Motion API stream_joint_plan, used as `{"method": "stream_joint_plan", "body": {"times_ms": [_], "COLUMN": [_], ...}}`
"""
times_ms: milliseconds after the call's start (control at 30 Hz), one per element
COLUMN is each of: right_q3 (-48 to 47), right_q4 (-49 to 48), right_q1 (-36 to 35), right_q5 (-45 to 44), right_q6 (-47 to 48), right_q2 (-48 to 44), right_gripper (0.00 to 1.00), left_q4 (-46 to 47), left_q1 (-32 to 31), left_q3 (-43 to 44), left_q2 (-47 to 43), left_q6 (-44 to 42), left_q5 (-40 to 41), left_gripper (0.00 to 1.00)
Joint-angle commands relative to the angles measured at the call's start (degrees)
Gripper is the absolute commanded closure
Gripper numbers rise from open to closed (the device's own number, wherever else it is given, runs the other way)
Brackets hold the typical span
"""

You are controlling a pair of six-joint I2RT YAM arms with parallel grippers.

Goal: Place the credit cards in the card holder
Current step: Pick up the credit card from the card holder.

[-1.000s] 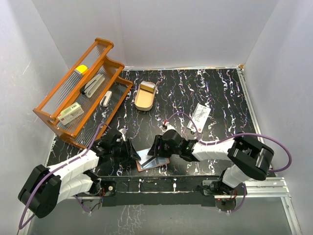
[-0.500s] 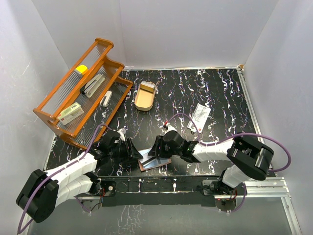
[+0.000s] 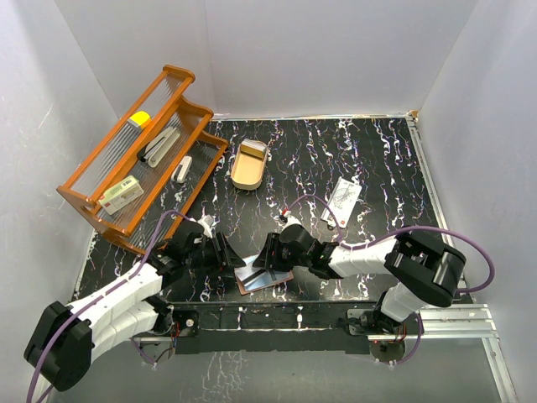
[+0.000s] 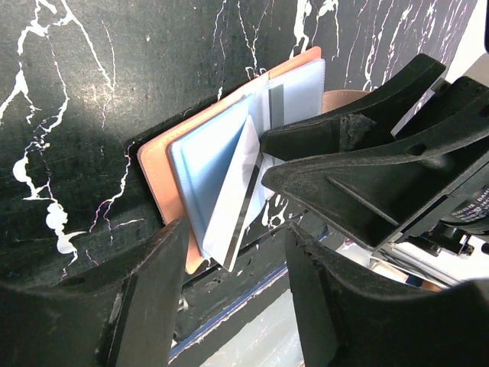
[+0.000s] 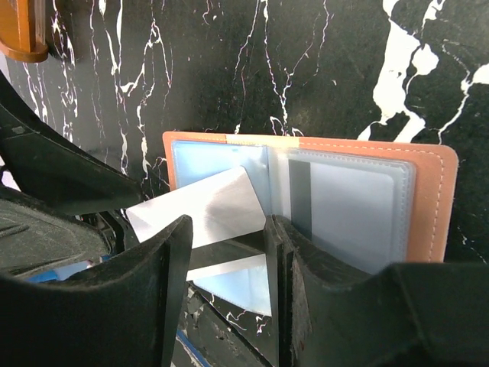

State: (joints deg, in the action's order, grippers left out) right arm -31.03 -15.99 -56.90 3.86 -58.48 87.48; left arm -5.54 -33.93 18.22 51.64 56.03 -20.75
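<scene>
Where the stitched leather card holder (image 5: 432,199) lies open, a glossy card (image 5: 200,208) tilts.

The reddish-brown card holder (image 3: 268,282) lay open at the bench's (image 3: 377,159) near edge, a pale card (image 3: 252,273) on it. The left pincer (image 3: 232,259) was just left of it and the right pincer (image 3: 267,257) over its far edge. A white package (image 3: 345,200) lay beyond it to the right. A tan oval tray (image 3: 248,172) sat far behind it, and an orange wire rack (image 3: 179,75) behind and left.

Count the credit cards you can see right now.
2. One tilted card sits partly in the card holder's left pocket; one striped card appears seated in its right pocket. More may be hidden.
</scene>
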Motion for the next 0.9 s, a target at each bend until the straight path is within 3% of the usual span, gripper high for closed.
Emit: {"method": "stream_joint_plan", "body": {"times_ms": [0,267,400,533,667,867], "right_q3": [0.93,1.06,0.89,-0.04,-2.47,-9.02], "right_q4": [-0.36,-0.45,-0.36,1.11,4.86,13.87], "right_q1": [-0.31,-0.31,-0.30,-0.31,-0.31,-0.31], "right_q5": [-0.08,0.11,0.10,0.04,-0.40,2.40], "right_q6": [0.41,0.39,0.51,2.10,7.34,24.53], "right_q2": [1.01,1.02,1.05,-0.28,-3.52,-11.98], "right_gripper": [0.59,0.59,0.59,0.59,0.58,0.54], "left_q4": [-2.40,0.23,2.19,1.75,-0.56,-4.33], "left_q1": [0.03,-0.02,0.02,0.03,0.09,0.08], "left_q3": [1.69,0.12,-0.63,0.33,2.35,7.04], "left_q2": [-0.90,0.12,1.06,1.47,1.94,0.69], "left_q6": [0.87,2.15,2.66,1.87,-0.90,-6.47], "left_q5": [-0.65,-1.48,-2.08,-1.98,-1.37,-4.28], "left_gripper": [0.50,0.57,0.68,0.87,1.00,1.00]}}
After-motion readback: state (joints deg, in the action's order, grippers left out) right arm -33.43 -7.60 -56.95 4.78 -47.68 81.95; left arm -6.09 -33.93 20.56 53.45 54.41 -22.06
